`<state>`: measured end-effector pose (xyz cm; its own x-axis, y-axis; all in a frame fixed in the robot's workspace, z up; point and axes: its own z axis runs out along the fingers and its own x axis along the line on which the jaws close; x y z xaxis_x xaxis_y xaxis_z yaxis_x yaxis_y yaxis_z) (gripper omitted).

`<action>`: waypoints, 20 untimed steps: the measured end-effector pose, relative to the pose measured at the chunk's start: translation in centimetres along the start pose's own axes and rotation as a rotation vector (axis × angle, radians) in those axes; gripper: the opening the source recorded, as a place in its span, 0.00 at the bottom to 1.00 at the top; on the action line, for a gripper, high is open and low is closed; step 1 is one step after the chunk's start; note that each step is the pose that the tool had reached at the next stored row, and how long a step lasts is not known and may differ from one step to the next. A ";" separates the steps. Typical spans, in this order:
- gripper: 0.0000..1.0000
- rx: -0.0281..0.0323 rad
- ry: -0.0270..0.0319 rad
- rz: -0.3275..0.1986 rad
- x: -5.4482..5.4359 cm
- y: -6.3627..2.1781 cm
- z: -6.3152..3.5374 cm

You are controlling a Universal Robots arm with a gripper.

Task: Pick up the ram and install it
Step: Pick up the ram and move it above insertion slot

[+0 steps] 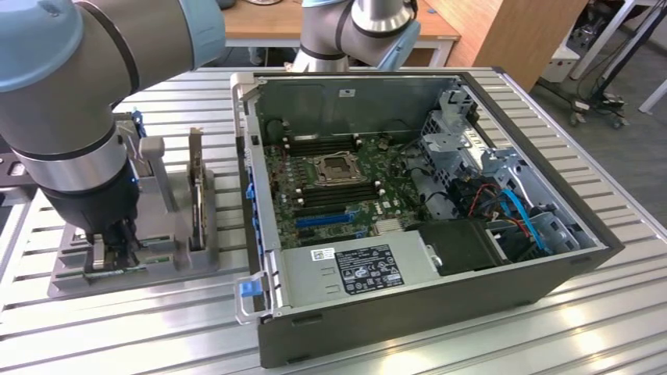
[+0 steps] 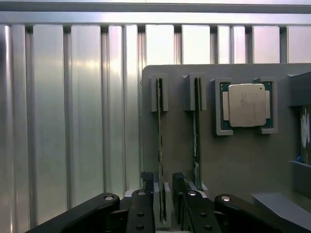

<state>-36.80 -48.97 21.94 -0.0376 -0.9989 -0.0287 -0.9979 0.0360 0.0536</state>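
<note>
One ram (image 2: 159, 141) btwn spread jaws, end obscured

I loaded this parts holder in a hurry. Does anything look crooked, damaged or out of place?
Nothing stands out. The ram, straddled by the open claw, and the second stick beside it both stand straight on edge in slots of the grey holder, and the processor lies square in its recess.

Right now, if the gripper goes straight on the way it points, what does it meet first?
Probably the ram standing on edge in the grey holder; the gripper has its open jaws either side of it, though depth is unclear.
</note>
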 end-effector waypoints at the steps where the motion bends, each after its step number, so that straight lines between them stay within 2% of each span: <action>1: 0.29 -0.0002 0.0000 0.000 0.0 0.00 0.09; 20: 0.29 -0.0010 0.0006 -0.011 0.0 -0.04 0.57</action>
<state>-36.80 -48.98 21.37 -0.0265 -0.9992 -0.0287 -0.9982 0.0249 0.0543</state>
